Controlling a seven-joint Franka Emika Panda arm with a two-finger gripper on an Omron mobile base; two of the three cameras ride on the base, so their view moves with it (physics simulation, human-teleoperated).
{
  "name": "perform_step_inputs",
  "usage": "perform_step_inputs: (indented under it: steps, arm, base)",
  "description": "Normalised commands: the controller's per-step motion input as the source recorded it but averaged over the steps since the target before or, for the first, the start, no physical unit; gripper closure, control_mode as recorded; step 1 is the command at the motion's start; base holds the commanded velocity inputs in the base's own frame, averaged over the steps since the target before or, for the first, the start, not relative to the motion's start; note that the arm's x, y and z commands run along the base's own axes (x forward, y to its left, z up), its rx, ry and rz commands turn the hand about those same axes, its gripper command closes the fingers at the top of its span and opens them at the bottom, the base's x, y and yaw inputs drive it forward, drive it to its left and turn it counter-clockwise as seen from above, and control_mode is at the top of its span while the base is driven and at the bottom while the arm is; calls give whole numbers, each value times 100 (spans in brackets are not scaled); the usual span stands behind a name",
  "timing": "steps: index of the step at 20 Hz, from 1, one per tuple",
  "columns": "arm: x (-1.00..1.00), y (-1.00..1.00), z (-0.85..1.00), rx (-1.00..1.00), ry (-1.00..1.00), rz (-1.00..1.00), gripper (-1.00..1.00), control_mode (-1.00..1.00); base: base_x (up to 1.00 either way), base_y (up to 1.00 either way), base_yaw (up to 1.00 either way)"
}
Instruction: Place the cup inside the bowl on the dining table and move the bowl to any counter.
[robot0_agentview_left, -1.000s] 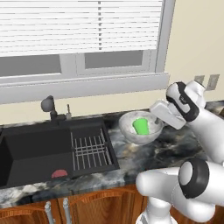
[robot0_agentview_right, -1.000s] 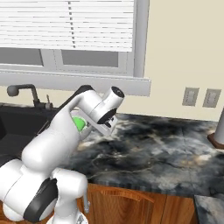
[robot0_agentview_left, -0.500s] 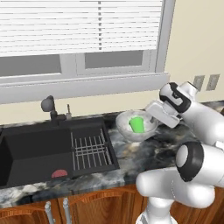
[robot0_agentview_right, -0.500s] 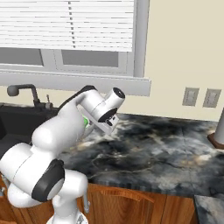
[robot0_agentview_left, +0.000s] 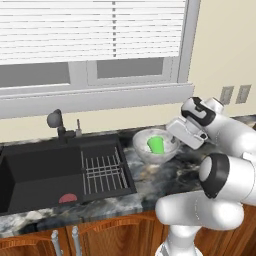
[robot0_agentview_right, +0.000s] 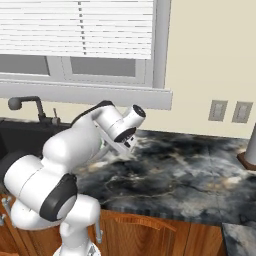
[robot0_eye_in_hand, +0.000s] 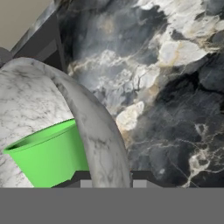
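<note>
bare counter (robot0_agentview_right: 190, 170) rightward, sink (robot0_agentview_left: 45, 172) and tap (robot0_agentview_left: 57, 122) leftward

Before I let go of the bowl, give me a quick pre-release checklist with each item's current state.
1. Small bright green cup sits inside the pale speckled stone-look bowl: ok.
2. Bowl is over the dark marbled counter, right of the black sink: ok.
3. Gripper shut on the bowl's rim, wall between the fingers in the hand view: ok.
4. Bowl's base resting on the stone: cannot tell.
5. Bowl stands clear of the sink's drain rack: ok.
</note>
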Motion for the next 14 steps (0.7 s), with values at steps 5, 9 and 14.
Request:
perform_step_inputs:
  steps: [5, 9, 14]
  arm:
    - [0, 0, -18, 0, 0, 0, 100, -100]
    - [0, 0, -5, 0, 3, 0, 100, -100]
    - [0, 0, -1, 0, 5, 0, 100, -100]
  base:
    - [0, 0, 0]
    - [0, 0, 0]
    - [0, 0, 0]
